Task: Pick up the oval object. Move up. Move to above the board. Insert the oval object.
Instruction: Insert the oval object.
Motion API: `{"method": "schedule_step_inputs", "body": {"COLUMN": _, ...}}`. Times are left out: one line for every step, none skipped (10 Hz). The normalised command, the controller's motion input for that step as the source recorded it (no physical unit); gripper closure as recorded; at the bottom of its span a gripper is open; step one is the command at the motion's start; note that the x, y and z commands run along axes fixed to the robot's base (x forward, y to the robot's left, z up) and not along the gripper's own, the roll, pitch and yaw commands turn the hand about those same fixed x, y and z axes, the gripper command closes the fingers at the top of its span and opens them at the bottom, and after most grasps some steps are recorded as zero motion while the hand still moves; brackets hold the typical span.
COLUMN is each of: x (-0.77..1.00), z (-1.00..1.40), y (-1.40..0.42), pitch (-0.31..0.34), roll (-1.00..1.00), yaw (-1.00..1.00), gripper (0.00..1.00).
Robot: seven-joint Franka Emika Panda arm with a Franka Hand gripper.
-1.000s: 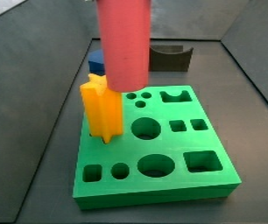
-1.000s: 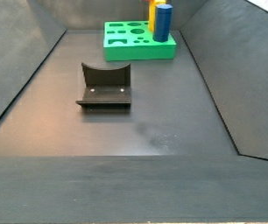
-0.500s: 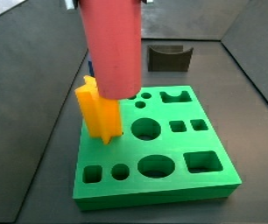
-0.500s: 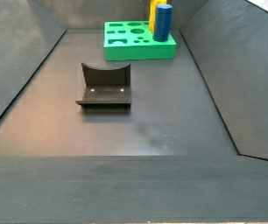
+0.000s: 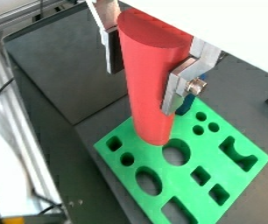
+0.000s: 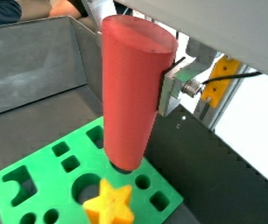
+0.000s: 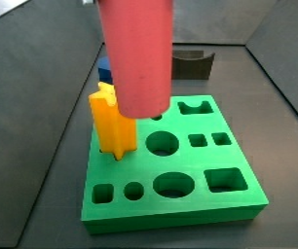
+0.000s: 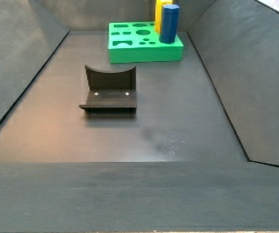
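Peg first: your oval object (image 5: 150, 83) hangs upright, long axis vertical, pinched between the jaws of the gripper (image 5: 148, 54), whose flat silver fingers (image 5: 183, 80) press its narrow ends near the flat top. Its lower end sits above the board (image 5: 186, 186) and has not entered any hole; in a wrist view (image 6: 127, 96) the tip hovers over the slab's edge region near the star peg, so the move ahead, as you should judge it, turns on sliding sideways until the oval outline lines up with its matching cut-out, then descending straight. The peg is smooth, matte red-pink with rounded flanks and no grip features, so a tilt in the jaws could make it bind at the rim. The board is bright green, flat, thick, pierced by round, square and oval openings. Beside it stands the orange-yellow star-shaped peg (image 7: 111, 124), ridged and already seated, with a blue piece (image 7: 103, 69) behind it, and you must clear both. Farther back on the dark counter (image 8: 154, 136) stands the fixture (image 8: 109, 89), well apart from the board.
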Motion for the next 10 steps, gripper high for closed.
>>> {"method": "schedule_step_inputs", "body": {"x": 0.24, "z": -0.17, "y": -0.29, "pitch": -0.020, "roll": 0.11, "yaw": 0.02, "gripper": 1.00}}
{"method": "schedule_step_inputs", "body": {"x": 0.28, "z": -0.16, "y": -0.23, "pitch": 0.000, "roll": 0.19, "yaw": 0.00, "gripper": 1.00}}
{"method": "schedule_step_inputs", "body": {"x": 0.33, "z": -0.19, "y": -0.21, "pitch": 0.000, "roll": 0.18, "yaw": 0.00, "gripper": 1.00}}
{"method": "schedule_step_inputs", "body": {"x": 0.44, "z": -0.15, "y": -0.24, "pitch": 0.000, "roll": 0.21, "yaw": 0.07, "gripper": 1.00}}
{"method": "schedule_step_inputs", "body": {"x": 0.56, "z": -0.16, "y": -0.29, "pitch": 0.000, "roll": 0.21, "yaw": 0.09, "gripper": 1.00}}
{"method": "schedule_step_inputs", "body": {"x": 0.57, "z": -0.25, "y": -0.41, "pitch": 0.000, "roll": 0.13, "yaw": 0.05, "gripper": 1.00}}
{"method": "schedule_step_inputs", "body": {"x": 0.64, "z": -0.26, "y": -0.45, "pitch": 0.000, "roll": 0.09, "yaw": 0.00, "gripper": 1.00}}
{"method": "schedule_step_inputs", "body": {"x": 0.69, "z": -0.32, "y": -0.37, "pitch": 0.000, "roll": 0.09, "yaw": 0.04, "gripper": 1.00}}
{"method": "schedule_step_inputs", "body": {"x": 0.81, "z": -0.37, "y": -0.41, "pitch": 0.000, "roll": 0.10, "yaw": 0.11, "gripper": 1.00}}
{"method": "schedule_step_inputs", "body": {"x": 0.93, "z": -0.31, "y": -0.34, "pitch": 0.009, "roll": 0.05, "yaw": 0.19, "gripper": 1.00}}
